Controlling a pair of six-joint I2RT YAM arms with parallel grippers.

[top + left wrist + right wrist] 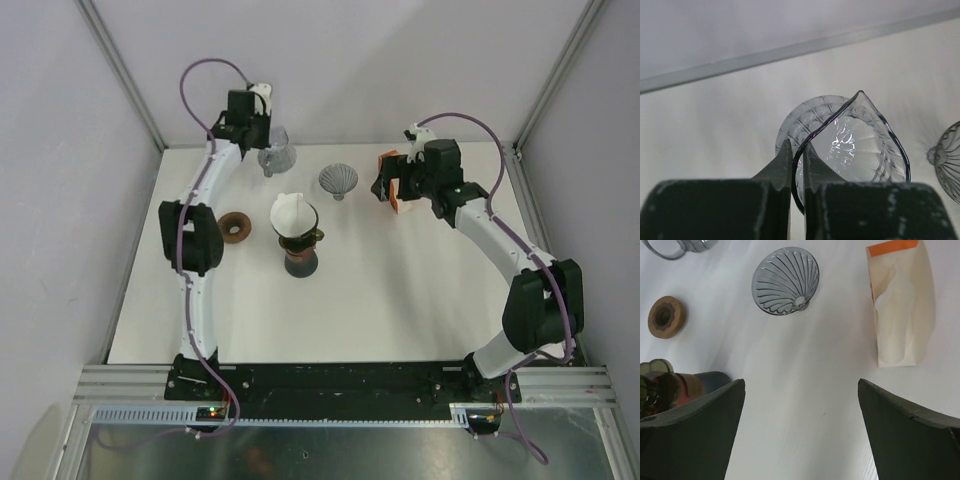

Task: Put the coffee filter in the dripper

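Observation:
A white paper coffee filter (290, 212) stands in a dark tinted dripper (301, 238) on top of a brown and black carafe (298, 262) near the table's middle. A second, grey ribbed dripper (338, 180) lies on its own behind it, and also shows in the right wrist view (786, 281). My left gripper (264, 143) is at the back left, shut (795, 147) on the rim of a clear ribbed glass vessel (855, 145). My right gripper (386, 186) is open and empty (801, 382) over bare table, next to a filter packet (900, 305).
A brown ring (235, 227) lies left of the carafe, close to the left arm. The orange-topped filter packet (394, 192) lies at the back right. The carafe (685, 385) sits just left of my right gripper's left finger. Walls enclose the white table (400, 300).

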